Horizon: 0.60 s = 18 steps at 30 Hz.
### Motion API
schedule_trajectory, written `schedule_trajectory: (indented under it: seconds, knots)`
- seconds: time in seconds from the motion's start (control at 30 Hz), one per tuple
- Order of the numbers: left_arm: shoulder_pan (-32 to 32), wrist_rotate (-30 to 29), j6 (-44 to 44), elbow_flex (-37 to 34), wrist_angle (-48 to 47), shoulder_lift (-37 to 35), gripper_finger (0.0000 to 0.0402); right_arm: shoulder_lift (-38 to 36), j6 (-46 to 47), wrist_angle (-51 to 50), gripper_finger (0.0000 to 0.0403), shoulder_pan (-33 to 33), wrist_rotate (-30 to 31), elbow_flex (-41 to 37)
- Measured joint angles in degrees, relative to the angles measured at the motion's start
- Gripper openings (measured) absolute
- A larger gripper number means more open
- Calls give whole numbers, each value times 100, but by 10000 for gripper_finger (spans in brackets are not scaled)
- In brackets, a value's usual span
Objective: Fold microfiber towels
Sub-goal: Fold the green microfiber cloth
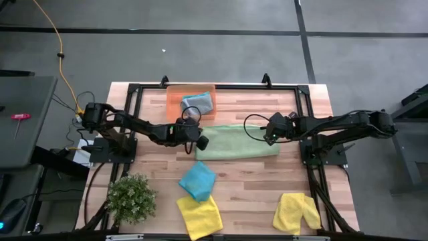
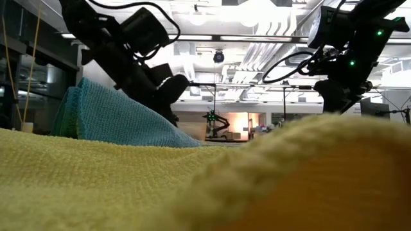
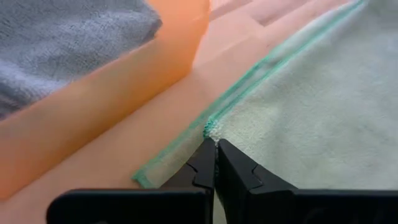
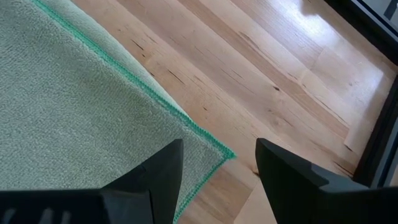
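Observation:
A light green towel [image 1: 237, 142] lies spread on the wooden table at its middle. My left gripper [image 1: 201, 142] is at the towel's left end and shut on its hemmed edge [image 3: 210, 127]. My right gripper [image 1: 270, 131] is open over the towel's right end. In the right wrist view its fingers [image 4: 217, 163] stand on either side of a hemmed corner [image 4: 225, 152] without touching it. A teal towel [image 1: 197, 179] and two yellow towels [image 1: 199, 215] [image 1: 296, 212] lie near the front edge. A grey towel [image 1: 198, 102] lies in the orange tray [image 1: 175, 100]. My left gripper pinches the light green towel's green-hemmed edge [image 3: 210, 127] between its two shut fingertips, at the towel's left end. The fingers slant down onto it. The edge is puckered up at the fingertips, and the rest of the towel lies flat on the table. I cannot tell how many layers are held.
The orange tray stands at the far edge, just beyond my left gripper. A small green plant [image 1: 130, 197] stands at the front left corner. In the low view a yellow towel [image 2: 192, 186] fills the foreground, with the teal towel [image 2: 109, 119] behind it.

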Motion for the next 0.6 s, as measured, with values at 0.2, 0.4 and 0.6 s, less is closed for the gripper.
schedule_trajectory:
  seconds: [0.2, 0.4, 0.6]
  knots:
    - [-92, -110, -300, -2, -582, 2, 1, -1, 117, -3, 194, -2, -3, 0]
    - [-93, -486, -450, -2, -857, 4, 1, -1, 149, -9, 194, -2, -3, 0]
    - [-85, -593, -316, -2, -779, 5, 10, 0, 149, -11, 194, -1, -3, 0]
